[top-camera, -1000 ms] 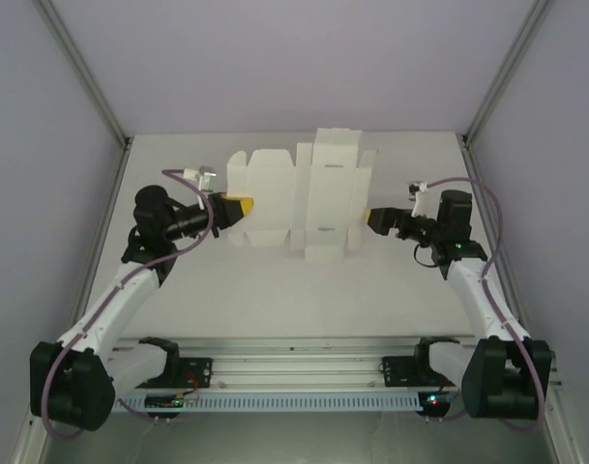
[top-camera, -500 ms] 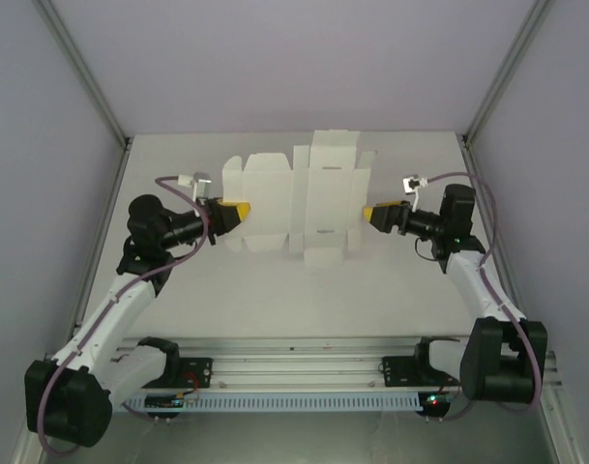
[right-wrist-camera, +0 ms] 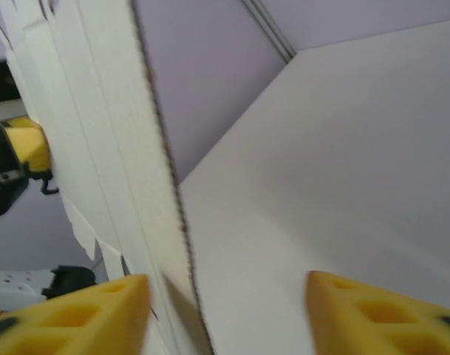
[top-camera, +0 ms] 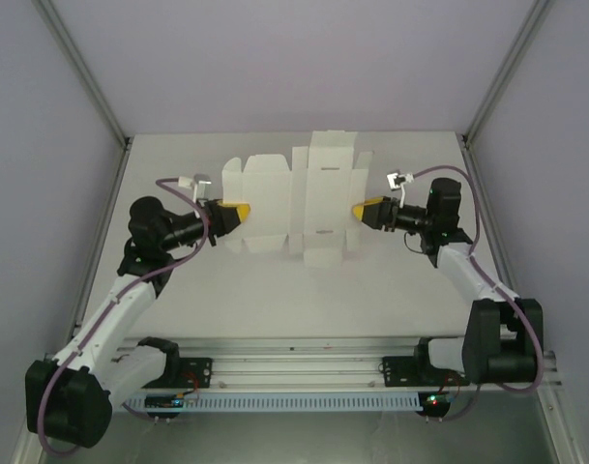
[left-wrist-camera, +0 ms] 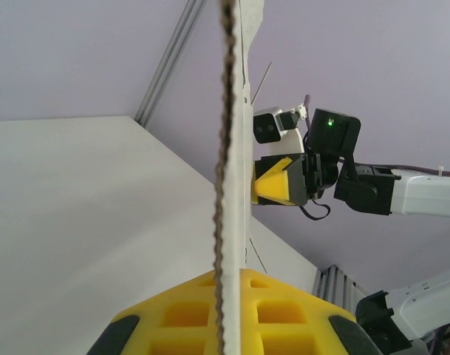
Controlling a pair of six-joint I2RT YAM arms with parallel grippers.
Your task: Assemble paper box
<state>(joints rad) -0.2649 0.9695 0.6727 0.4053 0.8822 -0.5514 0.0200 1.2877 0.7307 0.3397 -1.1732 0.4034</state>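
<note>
The paper box (top-camera: 299, 198) is a flat white die-cut sheet with flaps and creases, not yet folded. It is held up above the white tabletop (top-camera: 304, 300), spanning the gap between the two arms.

The left gripper (top-camera: 238, 214) has its jaws pressed together on the sheet's left edge, pinching it. In the left wrist view the card runs edge-on straight out from between the yellow pads (left-wrist-camera: 180, 314), its perforated rim dark against the wall beyond. Past the far end of the sheet, beyond these jaws, the right gripper's yellow tip faces back toward them.

The right gripper (top-camera: 360, 211) sits at the sheet's right edge with its jaws spread. In the right wrist view the two yellow fingers (right-wrist-camera: 380, 310) stand well apart, and the card's serrated edge rises between them. The edge lies much closer to the finger at the left of that view and apart from the other. Whether it touches the nearer finger I cannot tell. The rest of the sheet stretches away ahead of these jaws.
</note>
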